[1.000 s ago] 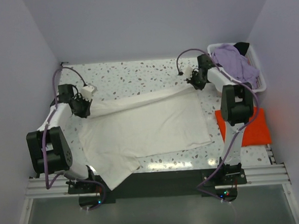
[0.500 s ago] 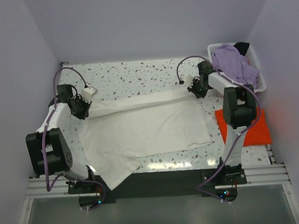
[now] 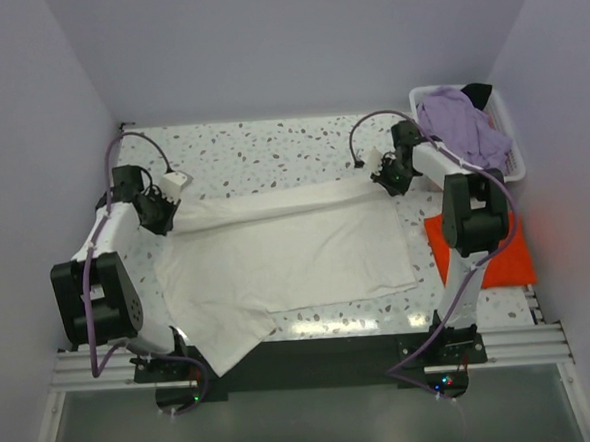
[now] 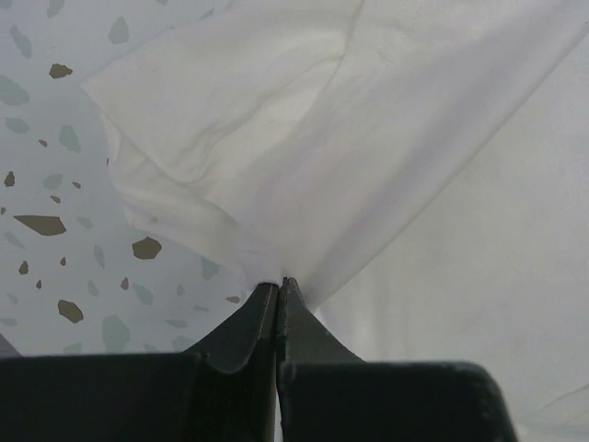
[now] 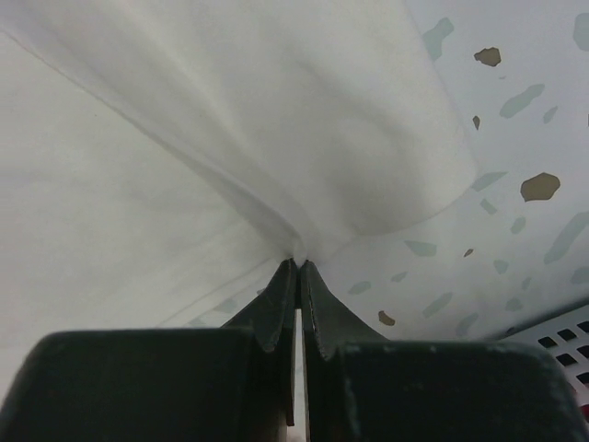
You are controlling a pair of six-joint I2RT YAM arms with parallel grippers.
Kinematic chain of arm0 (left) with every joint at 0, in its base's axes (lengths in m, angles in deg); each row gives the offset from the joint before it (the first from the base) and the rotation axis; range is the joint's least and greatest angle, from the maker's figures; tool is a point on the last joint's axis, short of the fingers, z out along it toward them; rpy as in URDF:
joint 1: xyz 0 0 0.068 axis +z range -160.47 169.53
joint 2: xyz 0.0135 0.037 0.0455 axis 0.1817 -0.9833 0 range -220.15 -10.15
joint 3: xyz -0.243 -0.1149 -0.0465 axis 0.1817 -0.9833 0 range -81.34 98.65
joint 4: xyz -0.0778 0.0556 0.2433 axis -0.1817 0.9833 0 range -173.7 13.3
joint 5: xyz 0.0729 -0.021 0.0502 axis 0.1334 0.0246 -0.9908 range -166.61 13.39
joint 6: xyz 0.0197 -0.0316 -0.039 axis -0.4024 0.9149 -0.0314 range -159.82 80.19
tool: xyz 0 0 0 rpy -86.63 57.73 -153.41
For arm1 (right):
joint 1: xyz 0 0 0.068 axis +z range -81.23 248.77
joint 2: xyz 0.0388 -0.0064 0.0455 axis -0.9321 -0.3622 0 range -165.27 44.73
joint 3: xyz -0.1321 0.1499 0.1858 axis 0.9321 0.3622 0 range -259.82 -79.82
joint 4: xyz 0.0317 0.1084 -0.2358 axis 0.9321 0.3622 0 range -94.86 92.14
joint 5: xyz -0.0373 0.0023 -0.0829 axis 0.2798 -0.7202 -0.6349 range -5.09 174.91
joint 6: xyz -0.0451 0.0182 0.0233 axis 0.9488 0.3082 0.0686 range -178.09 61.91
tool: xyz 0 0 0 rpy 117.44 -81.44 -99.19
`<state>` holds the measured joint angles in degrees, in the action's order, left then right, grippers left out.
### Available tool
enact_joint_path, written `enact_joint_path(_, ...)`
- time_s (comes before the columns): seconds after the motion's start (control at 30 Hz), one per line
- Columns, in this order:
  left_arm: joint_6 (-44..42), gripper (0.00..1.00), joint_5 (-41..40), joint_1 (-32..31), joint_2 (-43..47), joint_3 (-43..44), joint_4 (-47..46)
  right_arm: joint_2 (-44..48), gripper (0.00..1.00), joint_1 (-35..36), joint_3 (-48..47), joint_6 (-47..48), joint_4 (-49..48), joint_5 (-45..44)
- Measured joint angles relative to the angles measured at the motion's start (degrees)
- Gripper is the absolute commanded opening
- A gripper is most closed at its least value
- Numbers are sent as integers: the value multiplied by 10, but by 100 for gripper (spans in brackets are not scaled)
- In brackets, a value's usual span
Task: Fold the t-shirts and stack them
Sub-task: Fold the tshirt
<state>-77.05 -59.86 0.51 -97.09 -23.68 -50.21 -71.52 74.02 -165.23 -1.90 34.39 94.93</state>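
Note:
The cream-white t-shirt (image 3: 277,257) lies spread across the speckled table, its near left corner hanging over the front edge. My left gripper (image 3: 165,217) is shut on its far left corner, the cloth (image 4: 304,157) bunching at my left gripper's (image 4: 278,282) tips. My right gripper (image 3: 382,176) is shut on the far right corner, where the fabric (image 5: 230,138) pulls into my right gripper's (image 5: 299,262) tips. Between them the far edge is folded over as a taut band. The orange-red t-shirt (image 3: 482,255) lies flat at the right, partly under the right arm. The lavender t-shirt (image 3: 465,130) is heaped in the basket.
A white plastic basket (image 3: 511,143) stands at the far right corner, with a dark item (image 3: 478,94) beside the lavender cloth. Grey walls close in on three sides. Bare speckled tabletop (image 3: 270,147) shows beyond the shirt.
The right gripper has drawn the shirt's far edge slightly toward the near side, the left one staying almost still. The folded band has shifted with it.

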Motion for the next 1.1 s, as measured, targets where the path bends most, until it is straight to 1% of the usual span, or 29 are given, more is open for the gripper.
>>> enact_joint_path(0.23, -18, 0, 1, 0, 13, 3, 12, 40, 0, 0, 14, 0, 9, 0)
enact_joint_path(0.43, -36, 0, 5, 0, 24, -31, 21, 41, 0, 3, 22, -2, 8, -1)
enact_joint_path(0.47, -40, 5, 5, 0, 24, -37, 24, 40, 0, 4, 23, -2, 8, -1)
enact_joint_path(0.5, -45, 12, 5, -1, 24, -41, 27, 40, 3, 5, 24, -2, 9, -3)
enact_joint_path(0.53, -49, 25, 5, -2, 23, -43, 31, 39, 9, 7, 24, -2, 9, -5)
enact_joint_path(0.57, -56, 32, 5, -3, 23, -43, 35, 38, 23, 8, 24, -2, 9, -5)
enact_joint_path(0.6, -57, 36, 5, -3, 23, -43, 38, 36, 34, 10, 24, -5, 11, -7)
enact_joint_path(0.63, -59, 42, 5, -2, 23, -43, 42, 34, 51, 11, 23, -5, 17, -9)
enact_joint_path(0.67, -60, 43, 6, -1, 21, -41, 49, 31, 83, 11, 20, -7, 26, -10)
enact_joint_path(0.7, -59, 45, 11, 4, 17, -34, 61, 29, 85, 11, 17, -7, 37, -11)
enact_joint_path(0.8, -51, 47, 41, 39, -8, 17, 95, 29, 87, 9, -10, -7, 83, -3)
enact_joint_path(0.9, -26, 47, 59, 87, -56, 108, 97, 26, 83, 8, -71, -26, 119, 11)
enact_joint_path(0.97, -6, 47, 57, 104, -76, 143, 73, 19, 74, 8, -124, -50, 130, 21)
enact_joint_path(1.03, 20, 47, 56, 108, -90, 157, 57, 4, 66, 11, -175, -74, 132, 27)
enact_joint_path(1.1, 43, 46, 55, 107, -113, 169, 48, -12, 61, 16, -206, -92, 127, 27)
